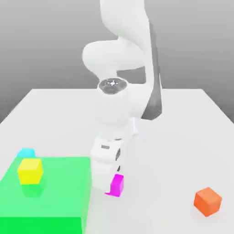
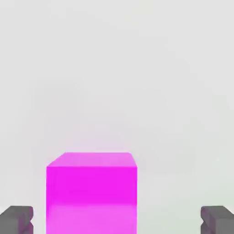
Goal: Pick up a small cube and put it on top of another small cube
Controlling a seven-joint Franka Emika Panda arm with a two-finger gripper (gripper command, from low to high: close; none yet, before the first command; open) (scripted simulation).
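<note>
Now magenta cube sits between the spread fingers, untouched

the small plain magenta cube is a bright pink-purple, unpatterned, its upper face lighter than its side in the hand view. the flat slab is vivid green. on it sits a plain yellow cube; a cyan cube peeks behind. another cube is orange. the arm is white with grey shading. the pincer has dark grey fingertips. the desk is pale grey-white.
</note>
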